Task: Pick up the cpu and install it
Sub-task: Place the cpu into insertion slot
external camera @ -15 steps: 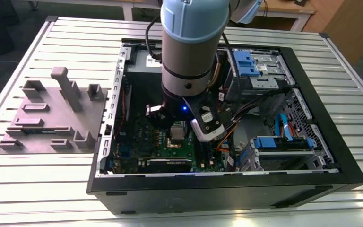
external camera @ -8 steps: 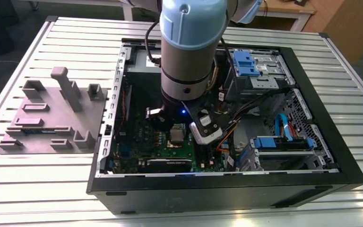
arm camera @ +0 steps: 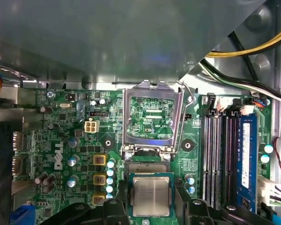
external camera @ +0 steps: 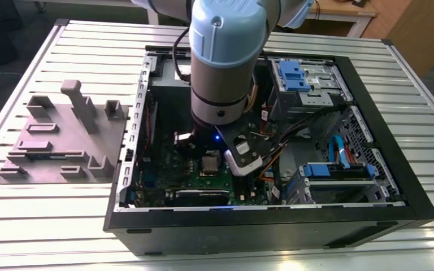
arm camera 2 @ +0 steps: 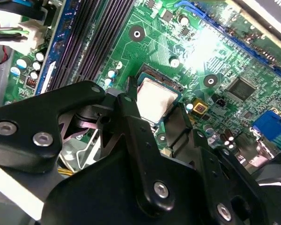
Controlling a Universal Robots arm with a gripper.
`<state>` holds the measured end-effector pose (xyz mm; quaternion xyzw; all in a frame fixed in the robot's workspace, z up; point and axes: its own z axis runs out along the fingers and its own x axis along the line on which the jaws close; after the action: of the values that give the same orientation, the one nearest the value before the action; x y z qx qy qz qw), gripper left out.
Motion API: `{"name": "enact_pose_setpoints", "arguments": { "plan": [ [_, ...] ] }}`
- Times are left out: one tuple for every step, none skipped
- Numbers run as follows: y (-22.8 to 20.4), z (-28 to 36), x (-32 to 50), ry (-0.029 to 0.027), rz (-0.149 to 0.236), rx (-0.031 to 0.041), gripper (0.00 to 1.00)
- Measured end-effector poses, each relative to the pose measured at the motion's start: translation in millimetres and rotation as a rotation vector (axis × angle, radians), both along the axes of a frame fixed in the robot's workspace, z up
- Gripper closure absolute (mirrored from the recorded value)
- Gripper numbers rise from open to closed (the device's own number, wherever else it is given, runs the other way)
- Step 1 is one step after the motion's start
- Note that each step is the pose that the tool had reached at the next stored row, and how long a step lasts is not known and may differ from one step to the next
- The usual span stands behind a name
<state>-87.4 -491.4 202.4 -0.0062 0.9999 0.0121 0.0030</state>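
The claw (arm camera: 151, 190) is closed narrowly on the cpu (arm camera: 151, 197), with a finger (arm camera 2: 131, 108) at each opposite edge, over the motherboard (arm camera: 61, 140) socket. The first wrist view shows the raised load plate (arm camera: 152, 117). The exterior view shows the open computer case (external camera: 277, 226) on the slatted surface (external camera: 51, 226).

The cpu (arm camera: 151, 194) is held over its socket on the green motherboard (arm camera: 79, 136), and the black claw (arm camera: 151, 202) straddles it. The socket's metal frame (arm camera: 152, 119) stands hinged open just beside the cpu. Dark memory slots (arm camera: 220, 154) run alongside.
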Motion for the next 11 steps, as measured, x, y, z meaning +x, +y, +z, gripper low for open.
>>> {"name": "enact_pose_setpoints", "arguments": {
  "plan": [
    [0.0,-0.4,-0.1,0.0000,0.000,0.0001,0.53],
    [0.1,-0.8,-0.1,-0.0001,0.000,0.0002,0.53],
    [0.1,-1.5,-0.2,-0.0001,0.000,0.0003,0.53],
    [0.1,-2.3,-0.5,-0.0001,-0.001,0.0005,0.53],
    [0.1,-3.1,-0.8,-0.0001,-0.001,0.0007,0.53],
    [0.0,-3.7,-1.2,0.0000,-0.001,0.0013,0.53],
    [0.0,-4.2,-1.4,0.0000,0.000,0.0023,0.53],
    [0.0,-4.6,-1.4,-0.0001,0.000,0.0033,0.53],
    [0.1,-5.2,-1.4,-0.0002,0.000,0.0040,0.53],
    [0.1,-5.8,-1.4,-0.0001,0.000,0.0045,0.53],
    [0.1,-6.6,-1.5,-0.0001,0.000,0.0047,0.53]
  ]
}}
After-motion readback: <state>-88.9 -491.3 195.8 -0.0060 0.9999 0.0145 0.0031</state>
